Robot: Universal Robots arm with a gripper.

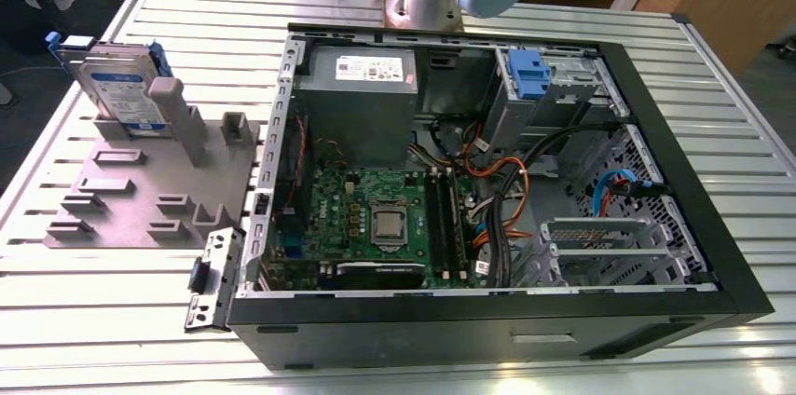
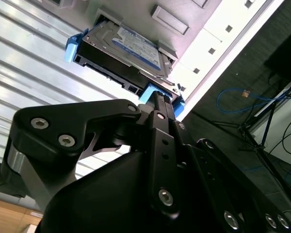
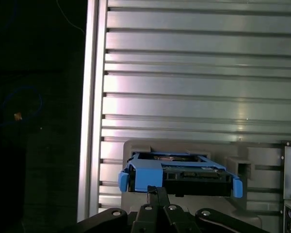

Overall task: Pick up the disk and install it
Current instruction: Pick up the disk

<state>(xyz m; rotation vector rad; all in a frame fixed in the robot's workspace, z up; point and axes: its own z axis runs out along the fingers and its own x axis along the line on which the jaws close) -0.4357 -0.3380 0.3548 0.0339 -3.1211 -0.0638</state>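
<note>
I am finding the disk (image 1: 118,88) standing on edge in the grey fixture (image 1: 137,199) on the surface (image 1: 100,320), to the exterior view's left of the open computer case (image 1: 498,320). In the first wrist view the end effector (image 3: 156,193) is pointing straight at the disk's blue carrier frame, with the disk's long edge lying across the fingers' line. The fingers are sitting drawn narrow, gripping nothing. I cannot tell whether the tips are touching the frame or hanging just short of it.
</note>
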